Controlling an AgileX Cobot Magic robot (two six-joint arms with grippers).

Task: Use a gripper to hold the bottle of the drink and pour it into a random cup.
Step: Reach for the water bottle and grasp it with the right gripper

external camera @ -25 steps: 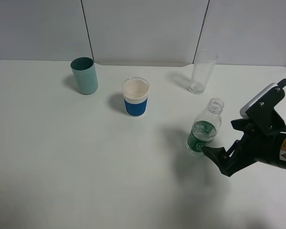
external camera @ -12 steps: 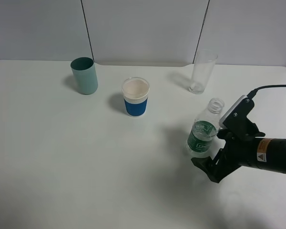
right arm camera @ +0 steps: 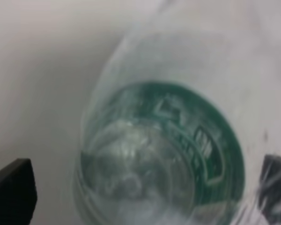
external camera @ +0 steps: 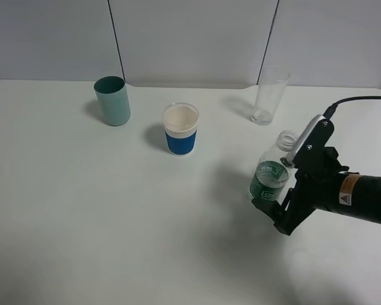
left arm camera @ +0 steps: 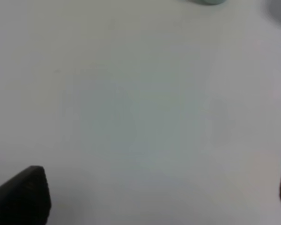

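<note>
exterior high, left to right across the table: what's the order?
teal cup → blue cup → glass. Left out: the bottle lines up below the glass, and the right claw, open, straddles the bottle, so neither has a clear place in the order.

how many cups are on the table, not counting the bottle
3: a teal cup at the far left, a white cup with a blue band in the middle, and a tall clear glass at the far right, behind the bottle. None looks hidden.
</note>
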